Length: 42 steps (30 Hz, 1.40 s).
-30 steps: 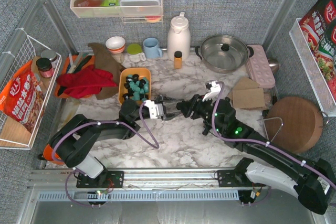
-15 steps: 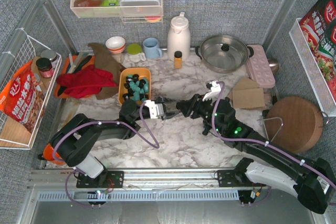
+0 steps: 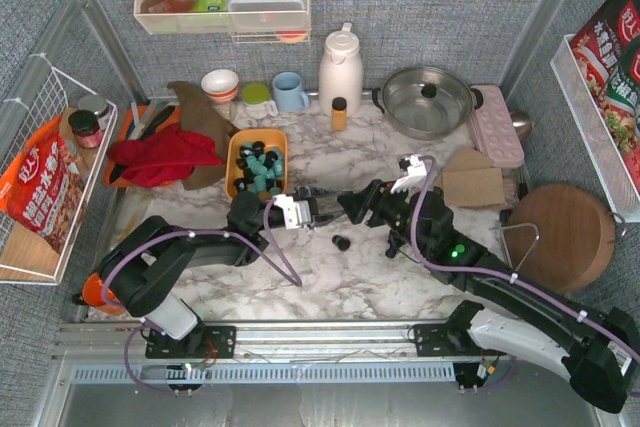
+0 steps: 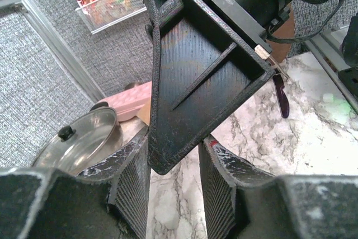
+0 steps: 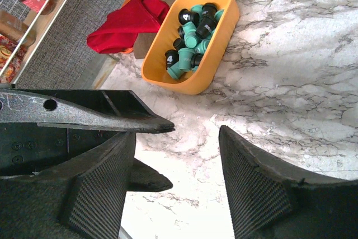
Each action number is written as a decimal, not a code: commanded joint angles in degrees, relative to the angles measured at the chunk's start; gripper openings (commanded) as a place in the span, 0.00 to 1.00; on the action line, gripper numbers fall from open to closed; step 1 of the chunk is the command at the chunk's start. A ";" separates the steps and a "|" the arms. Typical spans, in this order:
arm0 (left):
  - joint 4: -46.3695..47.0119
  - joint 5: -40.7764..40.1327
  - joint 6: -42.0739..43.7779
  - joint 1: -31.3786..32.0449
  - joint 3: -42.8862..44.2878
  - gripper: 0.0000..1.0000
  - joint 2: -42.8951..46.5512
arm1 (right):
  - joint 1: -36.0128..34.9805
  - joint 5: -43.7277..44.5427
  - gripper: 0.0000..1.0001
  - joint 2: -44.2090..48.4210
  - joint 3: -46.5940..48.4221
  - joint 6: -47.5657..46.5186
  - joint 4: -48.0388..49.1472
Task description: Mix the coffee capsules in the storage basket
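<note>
The orange-yellow storage basket [image 3: 257, 162] sits left of centre with teal and black coffee capsules [image 3: 262, 165] piled in it. It also shows in the right wrist view [image 5: 208, 62], with capsules [image 5: 190, 40] inside. One black capsule [image 3: 341, 242] lies loose on the marble, just in front of the grippers. My left gripper [image 3: 322, 210] and right gripper [image 3: 347, 205] meet tip to tip right of the basket. In the left wrist view my left gripper [image 4: 173, 155] is open, with a right finger [image 4: 196, 82] reaching between its jaws. My right gripper [image 5: 176, 138] is open and empty.
Left of the basket is a red cloth; behind the basket are a bowl [image 3: 220, 83], a blue mug [image 3: 290, 92], a white thermos [image 3: 340, 69], a small bottle [image 3: 339, 113] and a steel pot [image 3: 427, 100]. A round wooden board [image 3: 562, 235] lies at the right, a wire basket [image 3: 45, 172] at the left.
A black capsule now lies on the marble in front of the grippers, where none lay before. Both grippers stay almost where they were, tip to tip.
</note>
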State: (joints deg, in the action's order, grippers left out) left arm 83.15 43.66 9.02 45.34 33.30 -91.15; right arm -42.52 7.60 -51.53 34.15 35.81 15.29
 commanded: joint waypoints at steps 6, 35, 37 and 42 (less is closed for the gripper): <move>-7.19 -5.24 2.06 -0.61 0.80 0.25 -0.02 | -0.19 2.48 0.68 3.82 1.39 -1.09 -3.93; 5.59 -37.64 -4.73 -11.59 -4.97 0.66 -0.84 | -0.56 -15.49 0.60 -31.20 20.98 -37.95 -38.98; 5.29 -40.48 -3.99 -11.59 -5.16 0.66 -0.09 | -1.23 -14.94 0.58 -35.47 23.51 -38.76 -40.14; 4.90 -46.13 -2.38 -11.59 -5.53 0.66 1.34 | -3.43 -11.89 0.52 -44.27 28.58 -39.41 -43.24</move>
State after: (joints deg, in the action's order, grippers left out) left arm 86.04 3.95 4.73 33.87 27.99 -90.72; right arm -44.75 -6.22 -91.31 60.20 -1.54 -24.12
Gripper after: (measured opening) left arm 0.656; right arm 0.527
